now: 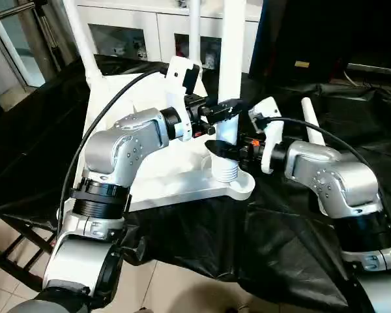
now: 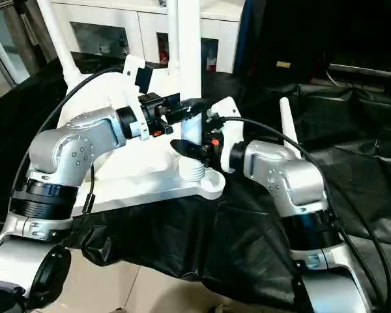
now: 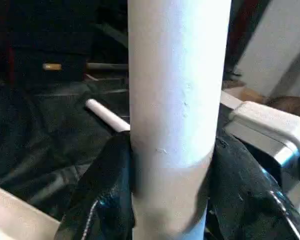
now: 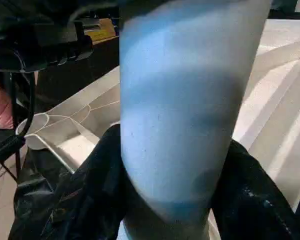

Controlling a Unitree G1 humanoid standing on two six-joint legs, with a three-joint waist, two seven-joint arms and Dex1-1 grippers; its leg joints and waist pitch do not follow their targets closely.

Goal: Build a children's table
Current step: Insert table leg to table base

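The white tabletop (image 1: 158, 176) lies underside up on black cloth. One white leg (image 1: 232, 45) stands upright in its near right corner socket (image 1: 229, 173). My left gripper (image 1: 223, 111) is shut on this leg from the left, its fingers (image 3: 107, 192) pressed to both sides of the tube (image 3: 177, 100). Just below it, above the socket, my right gripper (image 1: 223, 150) comes in from the right and its fingers (image 4: 92, 197) hug the same leg (image 4: 185, 125). Two more legs (image 1: 80, 39) (image 1: 194, 32) stand at the far corners. Another leg (image 1: 312, 121) lies loose on the cloth to the right.
Black cloth (image 1: 260, 241) covers the work surface and hangs over its front edge toward the tiled floor (image 1: 182, 287). A white glass-fronted cabinet (image 1: 133, 32) stands behind the tabletop. A dark frame (image 1: 13, 254) sits low at the left.
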